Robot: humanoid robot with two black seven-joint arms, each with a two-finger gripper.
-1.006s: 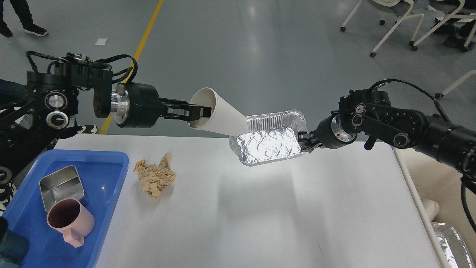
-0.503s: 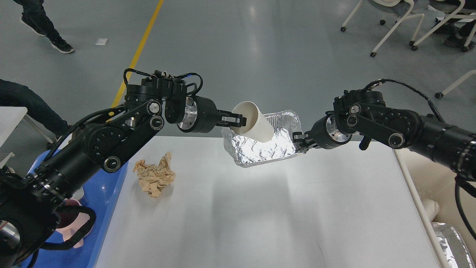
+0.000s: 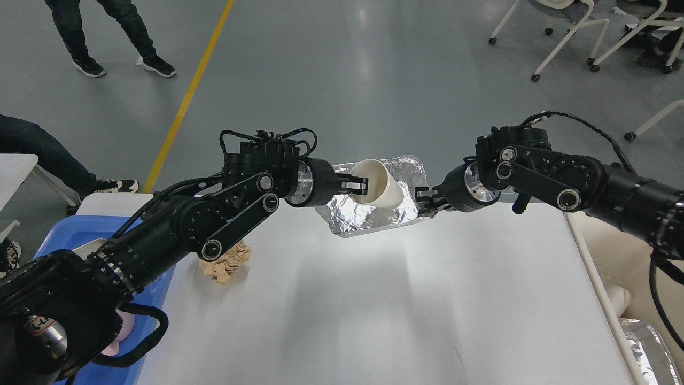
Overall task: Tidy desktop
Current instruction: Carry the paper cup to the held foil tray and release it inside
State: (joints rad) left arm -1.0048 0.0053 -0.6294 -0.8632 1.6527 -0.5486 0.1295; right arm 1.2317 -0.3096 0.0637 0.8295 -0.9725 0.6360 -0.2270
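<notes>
The white desktop (image 3: 385, 299) fills the lower middle of the head view. My left gripper (image 3: 359, 185) is shut on the rim of a white paper cup (image 3: 380, 184), tilted with its base inside a crinkled foil tray (image 3: 368, 214). My right gripper (image 3: 423, 199) is shut on the tray's right rim and holds the tray tilted above the desktop's far edge. A crumpled brown paper ball (image 3: 227, 264) lies on the desktop at the left, partly hidden behind my left arm.
A blue plastic tray (image 3: 80, 240) sits at the left edge, mostly hidden by my left arm. A cream-coloured bin (image 3: 620, 251) stands beside the table's right edge, with foil (image 3: 649, 347) showing at the lower right. Chairs and a person's legs are on the floor beyond.
My left arm has swung right and carried the cup into the foil tray. The right gripper has shifted the tray slightly left. The left arm now covers most of the blue tray.
</notes>
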